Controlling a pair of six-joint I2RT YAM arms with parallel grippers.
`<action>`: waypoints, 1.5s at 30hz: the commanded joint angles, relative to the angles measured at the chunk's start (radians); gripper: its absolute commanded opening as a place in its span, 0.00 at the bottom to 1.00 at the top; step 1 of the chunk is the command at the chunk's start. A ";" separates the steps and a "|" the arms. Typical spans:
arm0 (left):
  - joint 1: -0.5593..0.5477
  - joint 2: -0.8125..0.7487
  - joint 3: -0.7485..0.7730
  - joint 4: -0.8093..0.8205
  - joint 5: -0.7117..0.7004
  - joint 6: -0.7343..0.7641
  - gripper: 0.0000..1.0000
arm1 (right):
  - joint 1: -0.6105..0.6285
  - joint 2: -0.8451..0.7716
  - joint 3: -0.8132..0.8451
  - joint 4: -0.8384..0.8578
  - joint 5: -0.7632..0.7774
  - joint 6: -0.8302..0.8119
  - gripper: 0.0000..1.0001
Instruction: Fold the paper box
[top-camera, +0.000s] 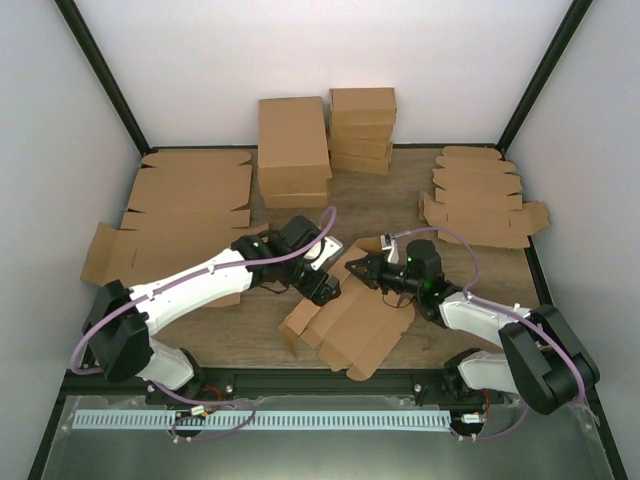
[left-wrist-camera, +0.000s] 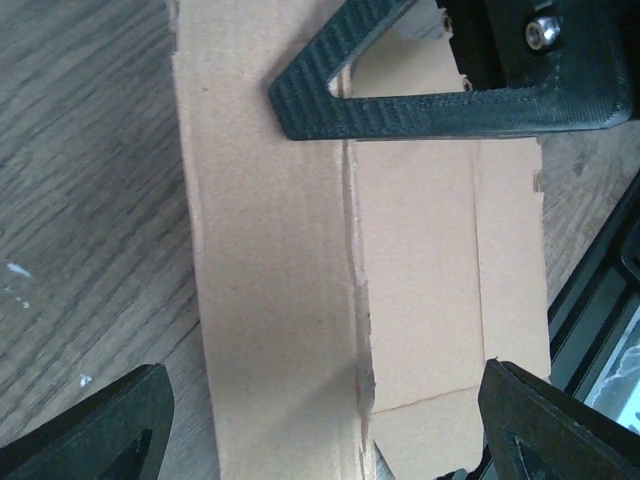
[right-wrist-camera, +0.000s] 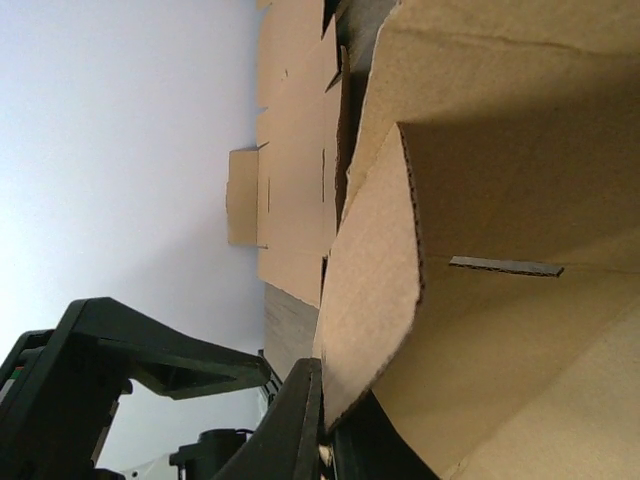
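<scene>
Two robot tools meet at a half-folded paper box (top-camera: 350, 325) on a wood-grain surface (top-camera: 480, 275).

Near the front edge, the paper box lies partly open: plain brown cardboard with creased panels and loose flaps. The left tool (top-camera: 322, 288) hangs over its left end, fingers spread wide and gripping nothing. The right tool (top-camera: 362, 268) is pinched tight on a raised flap edge of the paper box. The surface is dark, matte and streaked with grain. Farther back, flat cardboard blanks (top-camera: 190, 200) spread out at left, with a smaller pile (top-camera: 480, 195) at right. At the far edge stand stacked brown boxes (top-camera: 295, 150). Smooth white walls (top-camera: 300, 50) and black corner posts (top-camera: 100, 70) enclose the space.
</scene>
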 joint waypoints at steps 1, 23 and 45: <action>0.004 0.041 0.004 0.026 0.063 0.023 0.84 | 0.005 -0.010 -0.004 0.033 -0.011 -0.033 0.01; 0.003 0.122 0.017 0.016 -0.007 0.009 0.66 | 0.005 0.005 -0.009 0.030 -0.002 -0.052 0.01; 0.003 0.160 0.077 -0.088 -0.123 0.014 0.48 | 0.006 -0.095 0.002 -0.144 0.069 -0.219 0.45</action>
